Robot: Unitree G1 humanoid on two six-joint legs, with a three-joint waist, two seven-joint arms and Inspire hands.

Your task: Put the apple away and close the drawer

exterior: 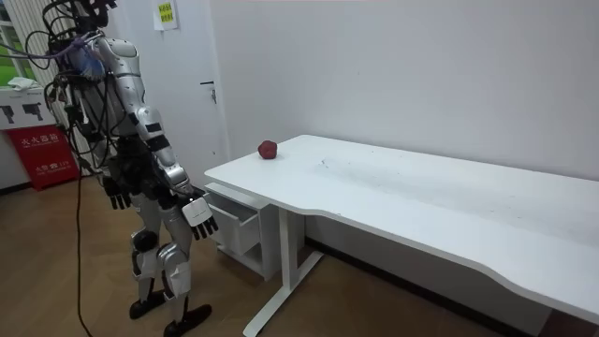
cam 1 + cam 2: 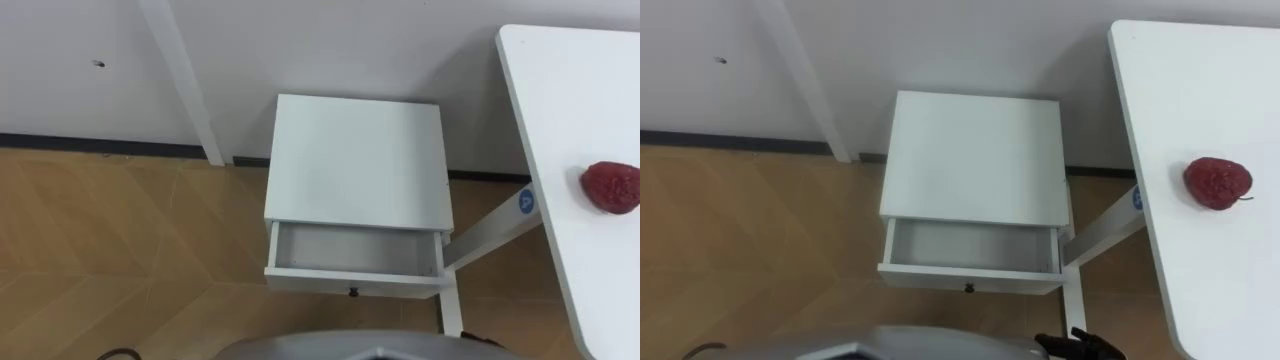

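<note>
A dark red apple [image 2: 611,186] lies on the white table [image 2: 570,90] near its left edge, to my right. Before me stands a white bedside cabinet [image 2: 358,160] against the wall. Its drawer [image 2: 355,272] is pulled out and holds nothing. In the room view I stand upright facing the cabinet, arms hanging. My right hand [image 1: 199,217] hangs open at hip height, short of the drawer, and its fingertips [image 2: 1081,345] peek in at the bottom edge of the right eye view. My left hand [image 1: 120,192] hangs open at my other side.
A slanted white table leg [image 2: 492,232] runs beside the cabinet's right side. A white door frame stands in the wall left of the cabinet. Wooden floor [image 2: 120,250] lies open to the left. A red box [image 1: 42,154] stands behind me.
</note>
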